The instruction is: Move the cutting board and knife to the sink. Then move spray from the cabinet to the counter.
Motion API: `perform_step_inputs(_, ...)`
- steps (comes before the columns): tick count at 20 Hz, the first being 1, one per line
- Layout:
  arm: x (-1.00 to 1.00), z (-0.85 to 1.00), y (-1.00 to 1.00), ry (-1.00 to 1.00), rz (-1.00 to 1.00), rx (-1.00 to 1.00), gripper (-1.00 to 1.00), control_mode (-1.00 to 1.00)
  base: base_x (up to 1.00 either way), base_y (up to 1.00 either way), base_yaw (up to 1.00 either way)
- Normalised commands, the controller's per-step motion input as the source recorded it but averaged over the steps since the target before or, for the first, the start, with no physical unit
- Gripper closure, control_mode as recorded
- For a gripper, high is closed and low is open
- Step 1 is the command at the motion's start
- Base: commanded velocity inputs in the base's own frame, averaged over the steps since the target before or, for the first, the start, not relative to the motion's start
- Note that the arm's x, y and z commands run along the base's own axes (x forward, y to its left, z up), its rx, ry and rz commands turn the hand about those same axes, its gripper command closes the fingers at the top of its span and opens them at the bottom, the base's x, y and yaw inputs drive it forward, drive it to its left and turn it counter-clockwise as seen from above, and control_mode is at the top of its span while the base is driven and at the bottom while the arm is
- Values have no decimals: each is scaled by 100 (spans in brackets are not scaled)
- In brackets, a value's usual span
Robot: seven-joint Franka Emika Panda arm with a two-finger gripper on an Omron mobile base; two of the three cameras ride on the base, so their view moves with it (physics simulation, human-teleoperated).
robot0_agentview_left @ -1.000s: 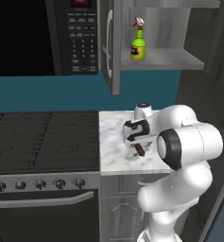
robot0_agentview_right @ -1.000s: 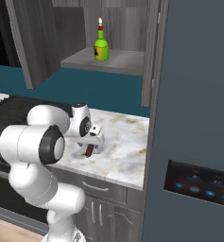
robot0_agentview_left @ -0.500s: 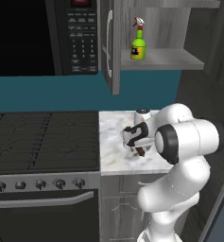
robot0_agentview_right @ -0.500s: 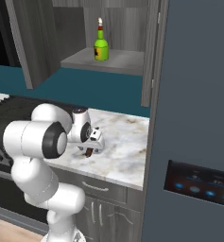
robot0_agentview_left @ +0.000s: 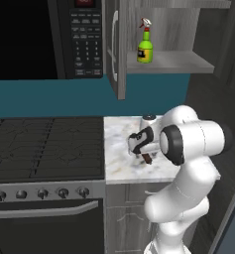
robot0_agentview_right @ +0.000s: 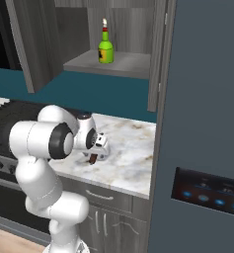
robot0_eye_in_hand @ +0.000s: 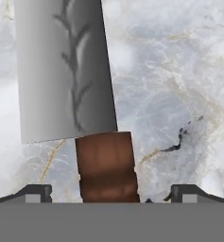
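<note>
The counter [robot0_agentview_left: 120, 163] is lying in the middle of the left base view, a marbled slab running right from the black stovetop [robot0_agentview_left: 44, 146], and in the right base view it is spreading across the centre toward the tall dark fridge [robot0_agentview_right: 202, 123] at the right edge. Above it, in the upper middle of both base views, the cabinet [robot0_agentview_left: 178, 62] is standing with its door swung open, beside the black microwave [robot0_agentview_left: 49, 37] in the upper left of the left base view. The spray [robot0_agentview_left: 145, 34] is standing upright on the cabinet shelf, nozzle at the top, near the shelf's front edge.

The arm is rising from the lower right of the left base view, folding sharply at the elbow and reaching back low over the counter, its wrist bending down so the gripper [robot0_agentview_left: 138, 149] is hovering just above the slab.

The knife [robot0_eye_in_hand: 80, 99] is lying flat on the counter. In the hand view its long axis is running from bottom to top of the frame, the grey blade pointing to the upper left and the reddish-brown handle sitting at the bottom centre. The fingertips [robot0_eye_in_hand: 35, 193] are showing at the bottom corners, spread wide on either side of the handle and not touching it. In the base views a dark bit of the handle is showing just under the gripper.
</note>
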Motion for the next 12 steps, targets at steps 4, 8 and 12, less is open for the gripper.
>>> perform_step_inputs(4,8,-19,0,-2,2,0,-100,-100,0,0,0)
perform_step_inputs(8,0,-9,0,0,1,0,-100,-100,0,0,0)
perform_step_inputs(12,0,-10,0,0,0,0,100,-100,0,0,0)
